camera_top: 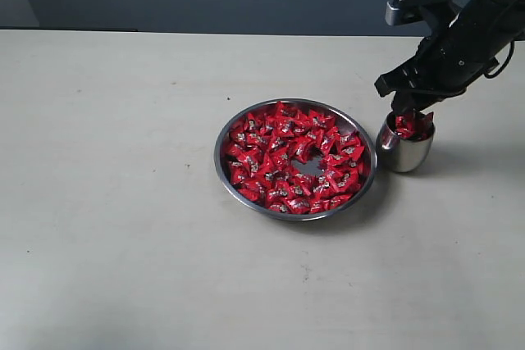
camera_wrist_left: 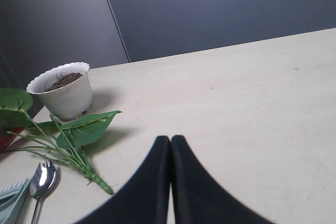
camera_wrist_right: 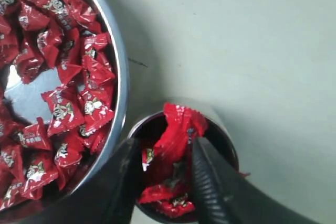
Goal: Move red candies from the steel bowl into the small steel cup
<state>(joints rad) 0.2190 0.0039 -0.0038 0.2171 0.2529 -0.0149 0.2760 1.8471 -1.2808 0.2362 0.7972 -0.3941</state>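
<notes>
The right gripper (camera_top: 408,114) hangs directly over the mouth of the small steel cup (camera_top: 408,156). In the exterior view the cup stands at 3 o'clock from the steel bowl (camera_top: 308,168), just beside its rim; whether the two touch cannot be told. The wrist view shows the jaws standing apart on either side of one crinkled candy (camera_wrist_right: 176,129). That candy's long axis runs along the gap between them, not across it. It sits on top of others already in the cup and pokes above the rim. Whether the fingers (camera_wrist_right: 207,177) press on the wrapper or have let it go cannot be told.

Most of the red candies (camera_top: 283,149) lie in the bowl, ringed around a bare patch of steel at its centre. From the gripper the bowl lies at 9 o'clock and lower, so the next fetch would likely be a short sideways swing that way.

The left gripper (camera_wrist_left: 170,140) is clenched on nothing and well away from the bowl, over bare table (camera_wrist_left: 252,108), so the right arm is clearly the nearer one.
</notes>
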